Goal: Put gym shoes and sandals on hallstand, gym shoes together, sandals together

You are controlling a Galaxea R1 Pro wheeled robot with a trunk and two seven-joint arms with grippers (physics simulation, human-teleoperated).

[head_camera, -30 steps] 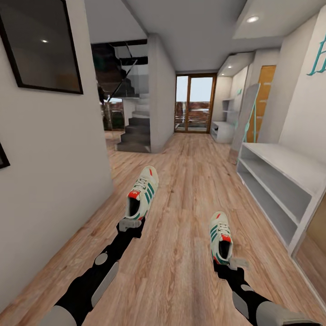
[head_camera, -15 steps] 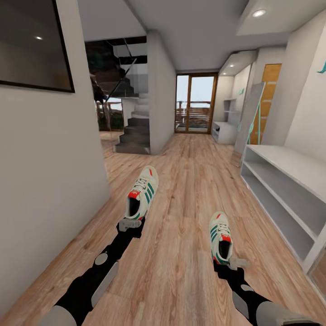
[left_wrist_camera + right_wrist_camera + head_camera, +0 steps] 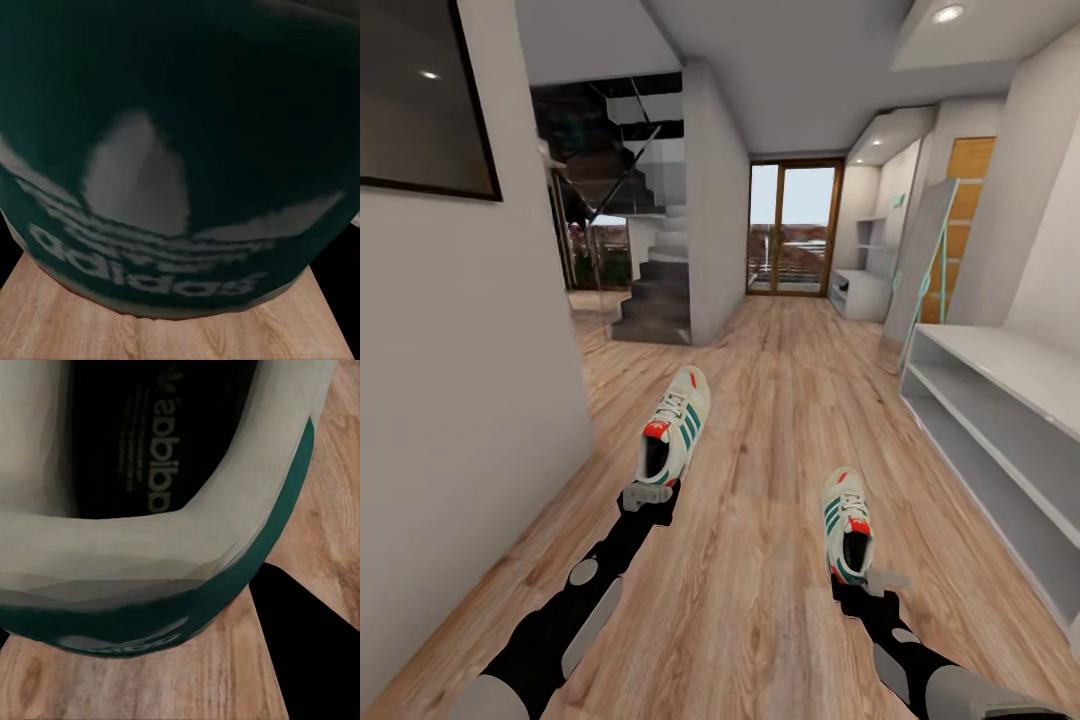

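Gym shoes ride heel-first in both grippers above the corridor floor (image 3: 760, 400): left gripper (image 3: 647, 495) holds the left shoe (image 3: 673, 425), right gripper (image 3: 876, 578) the right shoe (image 3: 847, 522). Either heel pinch could slip. A white shelf unit (image 3: 1000, 400) at right is cut off.

Left wrist: the heel logo (image 3: 150, 225) blocks the fingers.

Right wrist: the collar (image 3: 150, 555) likewise hides them.
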